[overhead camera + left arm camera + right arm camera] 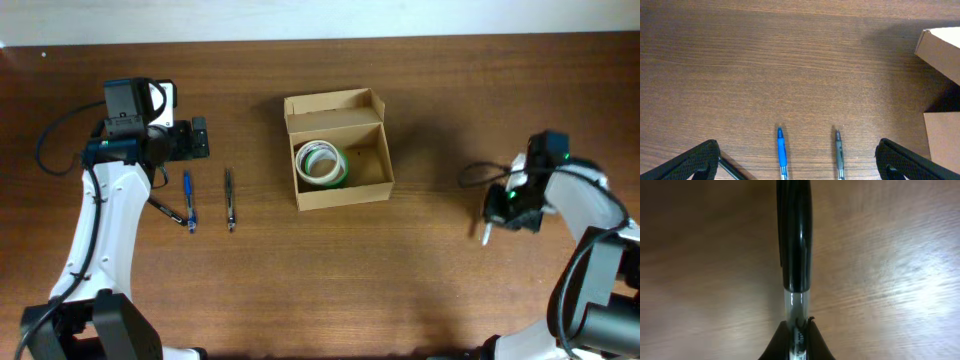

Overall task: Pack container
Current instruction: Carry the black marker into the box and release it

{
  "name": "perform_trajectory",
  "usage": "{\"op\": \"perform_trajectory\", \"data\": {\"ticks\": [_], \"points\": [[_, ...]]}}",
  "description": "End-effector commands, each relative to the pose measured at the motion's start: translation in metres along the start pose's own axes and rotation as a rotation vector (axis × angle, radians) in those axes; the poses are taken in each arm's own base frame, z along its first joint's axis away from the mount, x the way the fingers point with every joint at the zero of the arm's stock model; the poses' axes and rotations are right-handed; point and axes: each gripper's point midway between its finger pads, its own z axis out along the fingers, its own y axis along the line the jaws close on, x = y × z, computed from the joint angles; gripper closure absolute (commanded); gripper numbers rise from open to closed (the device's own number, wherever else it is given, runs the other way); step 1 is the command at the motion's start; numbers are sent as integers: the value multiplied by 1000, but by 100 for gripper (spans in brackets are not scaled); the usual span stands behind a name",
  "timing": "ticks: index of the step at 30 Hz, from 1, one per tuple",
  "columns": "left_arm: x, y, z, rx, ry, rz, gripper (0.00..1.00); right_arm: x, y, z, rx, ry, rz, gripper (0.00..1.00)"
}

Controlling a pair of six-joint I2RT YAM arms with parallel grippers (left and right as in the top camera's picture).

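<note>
The container, a tan cardboard box with its flap lid open to the rear, stands mid-table and shows at the right edge of the left wrist view. A white and a green tape roll lie inside it. My left gripper is open and empty, left of the box, over a blue pen and a grey pen. My right gripper is shut on a black pen far right of the box.
A third, dark pen lies slanted left of the blue pen, partly under my left finger. A black cable loops by the right arm. The table is brown wood.
</note>
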Motion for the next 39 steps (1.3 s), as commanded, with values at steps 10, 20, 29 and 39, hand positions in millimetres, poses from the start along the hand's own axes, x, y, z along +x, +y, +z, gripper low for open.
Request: {"op": "perform_trajectory", "data": {"ticks": [10,20,29,39], "points": [[-6,0,-1,8,-11,14,1,-38,205,-283,-60,-628,-724,96],[-6,0,-1,8,-11,14,1,40,302,-185,70,-362,-1700,96],[-6,0,-1,8,-11,14,1,35,312,-89,55,-103,-2024,96],[-6,0,-1,8,-11,14,1,39,316,-41,-20,9,-2049,96]]}}
